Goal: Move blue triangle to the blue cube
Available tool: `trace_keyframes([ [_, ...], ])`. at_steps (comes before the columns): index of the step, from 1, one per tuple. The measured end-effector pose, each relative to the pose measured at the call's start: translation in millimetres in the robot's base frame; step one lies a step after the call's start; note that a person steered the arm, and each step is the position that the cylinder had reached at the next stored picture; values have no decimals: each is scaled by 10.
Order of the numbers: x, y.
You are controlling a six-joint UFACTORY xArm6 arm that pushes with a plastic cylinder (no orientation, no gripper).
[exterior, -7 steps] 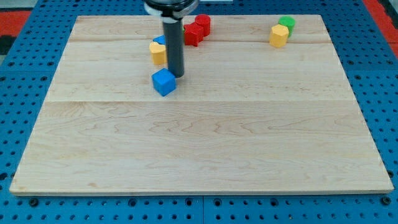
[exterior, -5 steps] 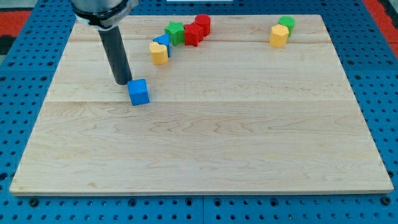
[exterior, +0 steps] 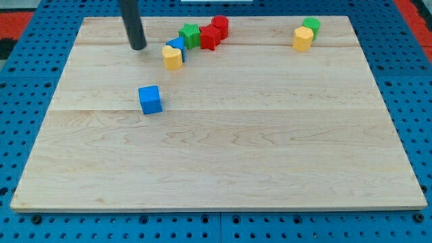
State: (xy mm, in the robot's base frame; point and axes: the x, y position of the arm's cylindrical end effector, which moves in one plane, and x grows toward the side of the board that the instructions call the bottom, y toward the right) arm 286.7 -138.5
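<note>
The blue cube (exterior: pixel 150 99) lies alone on the left half of the wooden board. The blue triangle (exterior: pixel 177 46) sits near the view's top, wedged behind a yellow block (exterior: pixel 173 57) and beside a green block (exterior: pixel 190 34). My tip (exterior: pixel 138 46) rests on the board to the left of the blue triangle and the yellow block, apart from both, and well above the blue cube in the view.
One of two red blocks (exterior: pixel 214 32) touches the green block at the top centre. A yellow block (exterior: pixel 303 38) and a green block (exterior: pixel 311 26) stand together at the top right. The board (exterior: pixel 223 162) ends in a blue pegboard all round.
My tip pushed the blue cube to the left, then left it and moved up the view to a spot left of the blue triangle. The cube now lies still.
</note>
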Motion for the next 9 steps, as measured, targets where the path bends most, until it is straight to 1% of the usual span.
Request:
trace_keyframes([
  [1, 6, 272],
  [2, -31, 315],
  [5, -39, 1200],
  [7, 546, 1232],
  [9, 644, 1938],
])
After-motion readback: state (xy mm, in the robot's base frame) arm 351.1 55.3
